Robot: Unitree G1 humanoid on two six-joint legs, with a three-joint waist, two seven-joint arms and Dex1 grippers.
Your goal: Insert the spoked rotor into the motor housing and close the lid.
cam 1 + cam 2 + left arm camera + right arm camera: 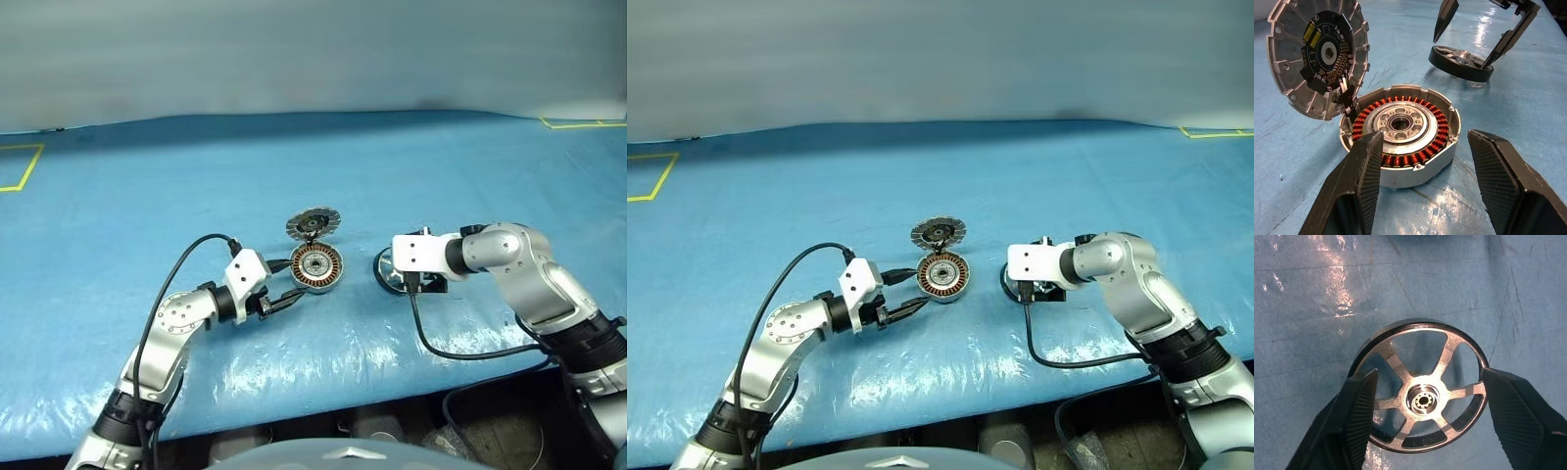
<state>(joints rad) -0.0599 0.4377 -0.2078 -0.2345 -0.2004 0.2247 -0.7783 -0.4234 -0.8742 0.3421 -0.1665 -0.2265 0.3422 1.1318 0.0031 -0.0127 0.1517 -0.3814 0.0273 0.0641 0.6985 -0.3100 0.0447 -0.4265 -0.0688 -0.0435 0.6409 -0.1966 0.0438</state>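
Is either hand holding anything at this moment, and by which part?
Nothing is firmly held. The right hand straddles the spoked rotor at its rim, fingers not clearly clamped; the left hand is open beside the motor housing.
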